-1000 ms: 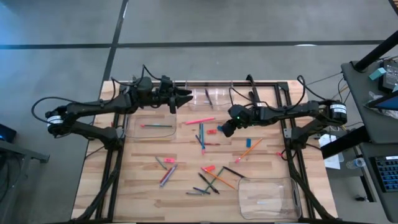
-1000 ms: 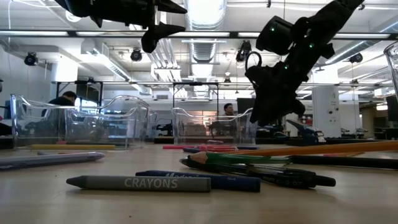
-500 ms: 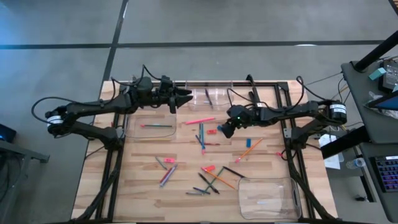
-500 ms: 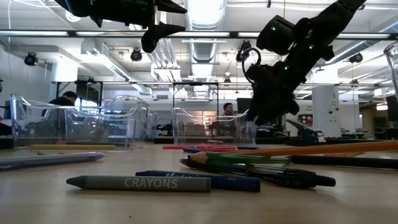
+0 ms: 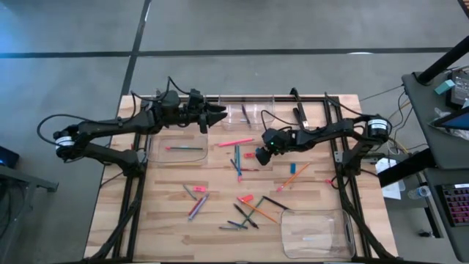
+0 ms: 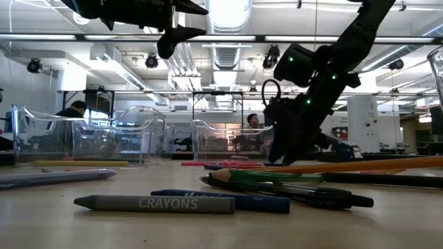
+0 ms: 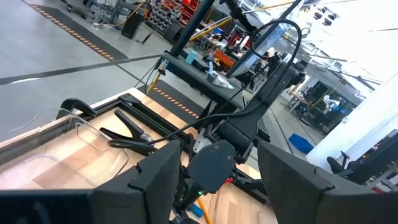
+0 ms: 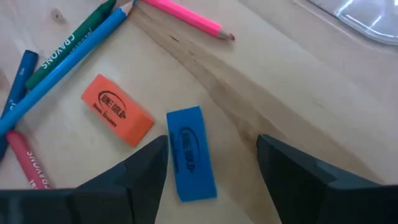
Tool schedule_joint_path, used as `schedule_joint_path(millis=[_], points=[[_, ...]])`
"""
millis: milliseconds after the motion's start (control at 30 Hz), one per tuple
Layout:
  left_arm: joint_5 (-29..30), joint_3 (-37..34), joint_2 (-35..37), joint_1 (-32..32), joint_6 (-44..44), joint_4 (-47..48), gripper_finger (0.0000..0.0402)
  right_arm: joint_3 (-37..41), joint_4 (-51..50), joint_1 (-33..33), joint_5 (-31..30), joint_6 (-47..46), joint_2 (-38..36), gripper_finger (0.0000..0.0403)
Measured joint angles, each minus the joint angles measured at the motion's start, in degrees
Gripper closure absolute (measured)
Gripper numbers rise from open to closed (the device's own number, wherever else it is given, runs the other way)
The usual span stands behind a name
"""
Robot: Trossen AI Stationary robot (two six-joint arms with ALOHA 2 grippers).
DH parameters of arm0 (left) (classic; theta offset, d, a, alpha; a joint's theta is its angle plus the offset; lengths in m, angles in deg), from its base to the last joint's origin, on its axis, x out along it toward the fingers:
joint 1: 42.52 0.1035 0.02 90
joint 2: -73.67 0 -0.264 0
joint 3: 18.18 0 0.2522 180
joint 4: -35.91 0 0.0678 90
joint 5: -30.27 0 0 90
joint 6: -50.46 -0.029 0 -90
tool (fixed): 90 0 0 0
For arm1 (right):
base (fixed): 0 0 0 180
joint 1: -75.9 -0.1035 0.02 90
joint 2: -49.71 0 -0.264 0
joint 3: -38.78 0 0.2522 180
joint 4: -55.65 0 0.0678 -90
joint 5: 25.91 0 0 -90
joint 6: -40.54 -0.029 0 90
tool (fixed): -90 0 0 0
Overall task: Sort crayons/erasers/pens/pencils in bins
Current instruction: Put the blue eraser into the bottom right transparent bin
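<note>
Bins first, operator: going from the desk's left edge you see one clear bin (image 5: 178,150) with a long stick lying in it, and the left gripper (image 5: 217,114) hangs above its far wall, near the desk's far edge, fingers apart and empty. One more clear bin sits along the far edge at the middle. Right of centre, the right gripper (image 5: 261,155) is low over the desk with its fingers (image 8: 140,180) spread, holding nothing. Between them in the right wrist view you find the blue eraser (image 8: 191,153) flat on the wood, and the orange eraser (image 8: 117,110) just beside it, apart. A pink pencil (image 8: 185,18) lies farther off. Toward the near edge, pens and crayons (image 5: 248,209) lie scattered, and the third bin (image 5: 316,232) sits in the near right corner.
</note>
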Motion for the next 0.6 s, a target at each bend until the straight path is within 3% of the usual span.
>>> schedule_joint_path(millis=[600], points=[[0.0, 0.0, 0.0, 0.0, 0.0, 0.0, 0.0201, -1.5, -1.6, -0.1, 0.1, 0.0, 0.2, 0.0174]])
